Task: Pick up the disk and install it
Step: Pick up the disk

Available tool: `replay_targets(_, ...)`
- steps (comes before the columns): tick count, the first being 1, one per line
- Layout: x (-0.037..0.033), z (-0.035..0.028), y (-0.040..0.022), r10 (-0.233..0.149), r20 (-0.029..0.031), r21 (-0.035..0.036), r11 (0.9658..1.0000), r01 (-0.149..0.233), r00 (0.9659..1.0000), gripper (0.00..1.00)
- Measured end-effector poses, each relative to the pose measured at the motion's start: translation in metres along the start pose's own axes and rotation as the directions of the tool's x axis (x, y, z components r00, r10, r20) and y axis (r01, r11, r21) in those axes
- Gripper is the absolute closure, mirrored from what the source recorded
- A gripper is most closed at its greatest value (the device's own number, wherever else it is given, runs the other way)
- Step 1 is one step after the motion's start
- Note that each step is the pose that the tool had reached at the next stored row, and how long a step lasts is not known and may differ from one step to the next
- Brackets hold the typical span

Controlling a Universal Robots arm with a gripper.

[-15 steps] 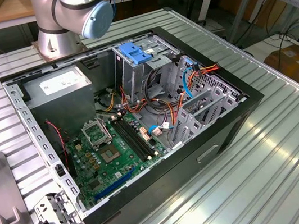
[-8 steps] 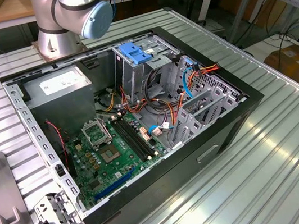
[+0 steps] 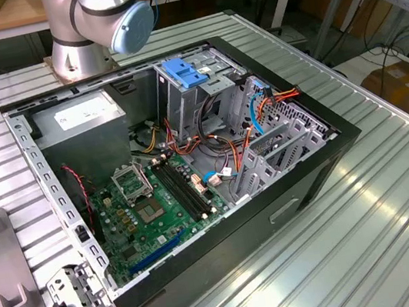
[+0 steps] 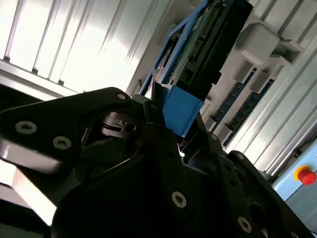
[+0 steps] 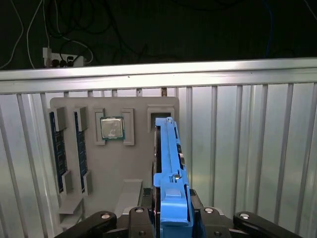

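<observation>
One claw (image 5: 172,214) pinches the disk (image 5: 168,158) by its blue plastic end, a finger pressed against each broad side, as both wrist views show. The disk stands on edge over the grey tray (image 5: 129,168). Its far end sits at the tray's empty slot, just beside the pocket that holds the square chip (image 5: 112,128) and well apart from the memory sticks (image 5: 58,148) along the tray's other side. Whether that far end touches the slot or hangs just clear of it I cannot tell.

The long axis runs straight from the claw toward the tray, and the thin edge faces the first wrist camera. In the second wrist view the circuit-board side (image 4: 198,44) is turned to the lens.

The step in hand looks like pushing the disk into the tray's slot. Doing it well probably means pushing straight down along that long axis with no twist, so the blue rails do not bind on the slot walls. It also means moving slowly, since the grip is at one end only and the heavy body could swing.
</observation>
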State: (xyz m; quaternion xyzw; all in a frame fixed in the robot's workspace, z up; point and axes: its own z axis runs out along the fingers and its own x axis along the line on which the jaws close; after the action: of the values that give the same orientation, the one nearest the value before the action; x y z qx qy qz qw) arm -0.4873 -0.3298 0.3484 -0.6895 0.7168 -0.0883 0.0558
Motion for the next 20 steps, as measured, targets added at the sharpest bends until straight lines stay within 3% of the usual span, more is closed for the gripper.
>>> replay_targets(10, 0.0005, 0.0043, 0.0085, -0.004, 0.0027, 0.0426, 0.9991, 0.004, 1.0000, 0.63)
replay_targets(20, 0.0008, 0.0082, 0.0209, -0.011, 0.0058, 0.0768, 0.9970, 0.011, 0.9999, 0.63)
